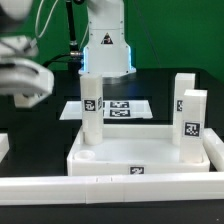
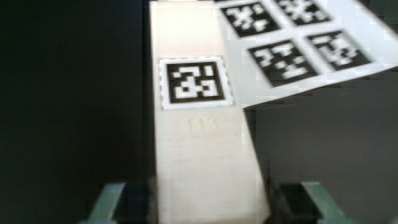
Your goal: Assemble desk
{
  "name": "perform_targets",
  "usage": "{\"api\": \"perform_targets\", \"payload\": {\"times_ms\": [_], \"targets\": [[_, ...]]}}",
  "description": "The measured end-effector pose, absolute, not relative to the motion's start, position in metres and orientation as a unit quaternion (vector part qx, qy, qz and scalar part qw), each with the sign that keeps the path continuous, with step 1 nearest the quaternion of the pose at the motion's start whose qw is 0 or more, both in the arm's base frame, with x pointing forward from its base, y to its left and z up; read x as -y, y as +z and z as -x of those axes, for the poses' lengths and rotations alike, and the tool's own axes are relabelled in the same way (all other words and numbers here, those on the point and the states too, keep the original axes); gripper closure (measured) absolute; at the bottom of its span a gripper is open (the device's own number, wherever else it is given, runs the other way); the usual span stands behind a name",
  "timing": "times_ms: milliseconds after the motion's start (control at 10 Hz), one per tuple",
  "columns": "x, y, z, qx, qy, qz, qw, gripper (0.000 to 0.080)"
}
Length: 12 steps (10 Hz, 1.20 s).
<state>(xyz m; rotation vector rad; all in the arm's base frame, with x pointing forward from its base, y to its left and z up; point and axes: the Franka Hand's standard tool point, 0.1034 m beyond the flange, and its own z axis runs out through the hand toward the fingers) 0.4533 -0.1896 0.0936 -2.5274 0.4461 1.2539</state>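
Observation:
The white rimmed tabletop (image 1: 140, 158) lies flat in the middle of the table, with a round socket (image 1: 85, 157) showing at its near corner on the exterior view's left. One tagged white leg (image 1: 92, 112) stands upright at its far corner on that side. My gripper (image 1: 89, 70) is well to the left of this leg in the exterior view. In the wrist view another leg (image 2: 199, 120) runs between my fingers (image 2: 118, 200); my gripper (image 2: 215, 205) is closed on it. Two more tagged legs (image 1: 190, 112) stand upright at the tabletop's right side.
The marker board (image 1: 118, 107) lies behind the tabletop and shows in the wrist view (image 2: 288, 45). Long white border bars run along the front (image 1: 110, 186) and at the sides (image 1: 216, 150). My gripper (image 1: 22, 78) hangs at the exterior view's left.

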Motion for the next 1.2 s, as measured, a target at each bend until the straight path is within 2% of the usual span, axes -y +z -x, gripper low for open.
{"api": "perform_targets", "payload": {"times_ms": [100, 200, 500, 600, 700, 800, 900, 1100, 1200], "targets": [[0.19, 0.105, -0.457, -0.152, 0.432, 0.878, 0.142, 0.0515], [0.192, 0.099, -0.457, -0.153, 0.428, 0.88, 0.138, 0.0515], [0.194, 0.096, -0.464, -0.153, 0.41, 0.89, 0.13, 0.0514], [0.187, 0.102, -0.47, -0.159, 0.412, 0.888, 0.125, 0.0514], [0.182, 0.126, -0.484, -0.16, 0.413, 0.887, 0.129, 0.0514], [0.185, 0.147, -0.51, -0.151, 0.361, 0.912, 0.12, 0.0514], [0.188, 0.154, -0.523, -0.136, 0.297, 0.94, 0.102, 0.0514], [0.187, 0.151, -0.521, -0.141, 0.241, 0.956, 0.094, 0.0514], [0.19, 0.152, -0.528, -0.142, 0.2, 0.966, 0.083, 0.0514]]}}
